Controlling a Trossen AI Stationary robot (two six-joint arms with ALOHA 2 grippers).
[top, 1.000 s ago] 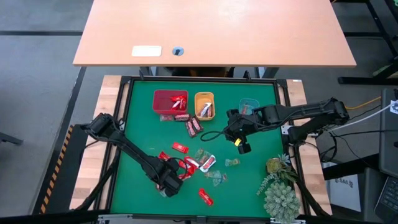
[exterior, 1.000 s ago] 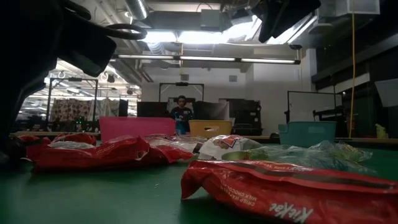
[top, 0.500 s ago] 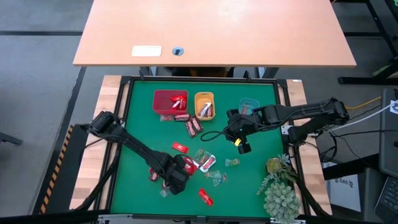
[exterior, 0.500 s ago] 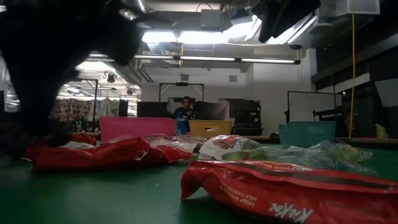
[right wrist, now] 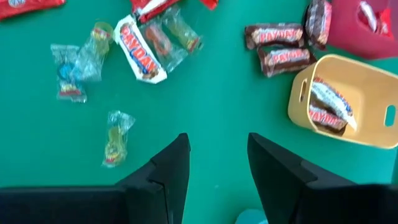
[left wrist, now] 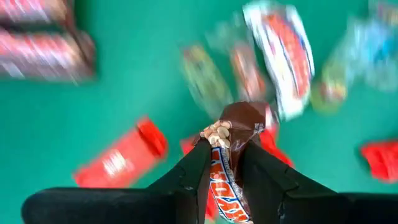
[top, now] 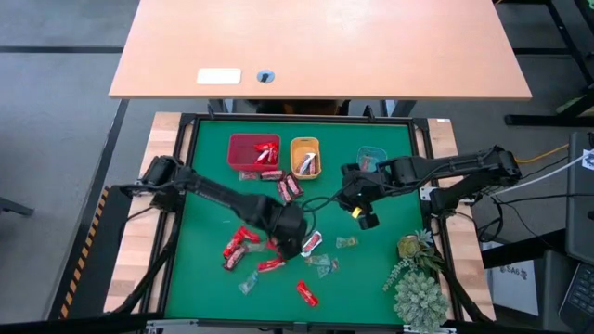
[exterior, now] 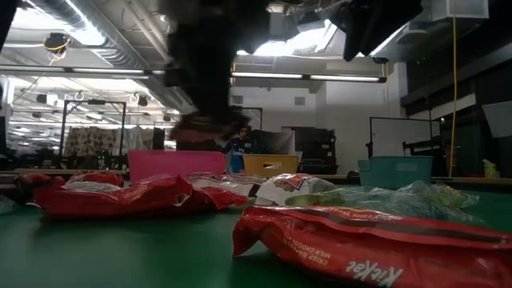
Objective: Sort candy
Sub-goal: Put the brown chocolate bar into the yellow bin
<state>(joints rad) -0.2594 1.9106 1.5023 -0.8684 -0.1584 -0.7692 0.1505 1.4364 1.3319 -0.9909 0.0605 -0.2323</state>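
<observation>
Left gripper [left wrist: 225,163]: we clamp a brown bar [left wrist: 231,149], lifted mid-table for carrying to a tray.
Right gripper [right wrist: 217,163]: fingers apart, empty, waiting near the teal tray [top: 372,158].
Candy [top: 307,243]: loose mid-table, some toward the front edge.

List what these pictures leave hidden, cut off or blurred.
- Teal plastic tray, high view: lower edge hidden by the right arm.
- Loose wrapped candy, left wrist view: blurred, labels unreadable.
- Dark brown Snickers bar, left wrist view: lower end cut off between the left hand fingers.
</observation>
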